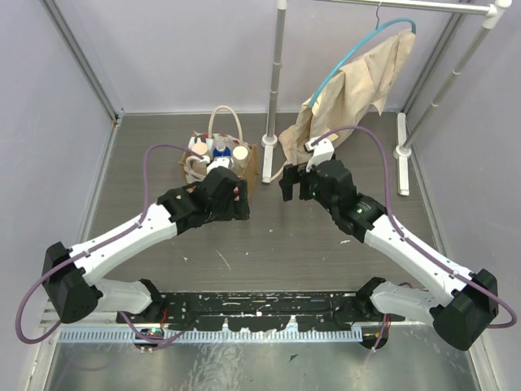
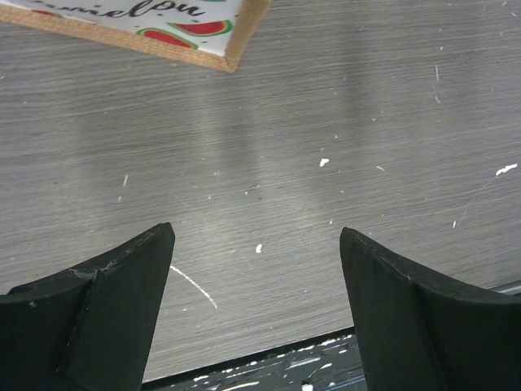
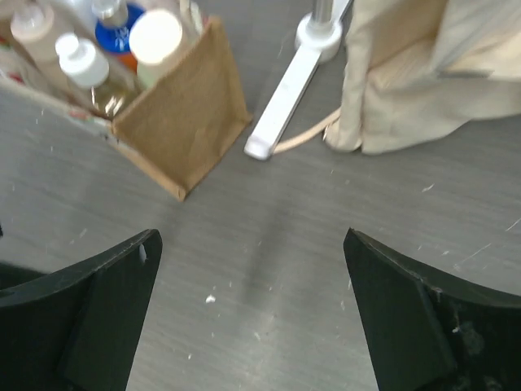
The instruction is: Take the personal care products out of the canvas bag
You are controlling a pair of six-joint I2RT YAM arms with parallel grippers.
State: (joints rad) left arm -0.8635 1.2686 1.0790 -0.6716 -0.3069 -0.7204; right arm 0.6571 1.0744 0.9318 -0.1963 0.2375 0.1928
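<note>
The canvas bag (image 1: 251,164) stands at the back left of the table, one cream handle up, the other flopped down at the front. It holds several bottles, among them one with a peach cap (image 1: 241,152) and one with a white lid (image 1: 198,147). My left gripper (image 1: 241,202) is open and empty just in front of the bag. In the left wrist view (image 2: 256,269) only the bag's bottom edge (image 2: 236,45) shows. My right gripper (image 1: 287,185) is open and empty to the right of the bag. The right wrist view (image 3: 252,277) shows the bag (image 3: 183,122), the peach cap (image 3: 155,37) and a white-capped bottle (image 3: 81,61).
A white rack with a foot bar (image 1: 267,167) stands right of the bag; the foot bar also shows in the right wrist view (image 3: 285,98). A beige cloth (image 1: 362,81) hangs from a teal hanger (image 1: 350,57). Pale lavender walls close in the table.
</note>
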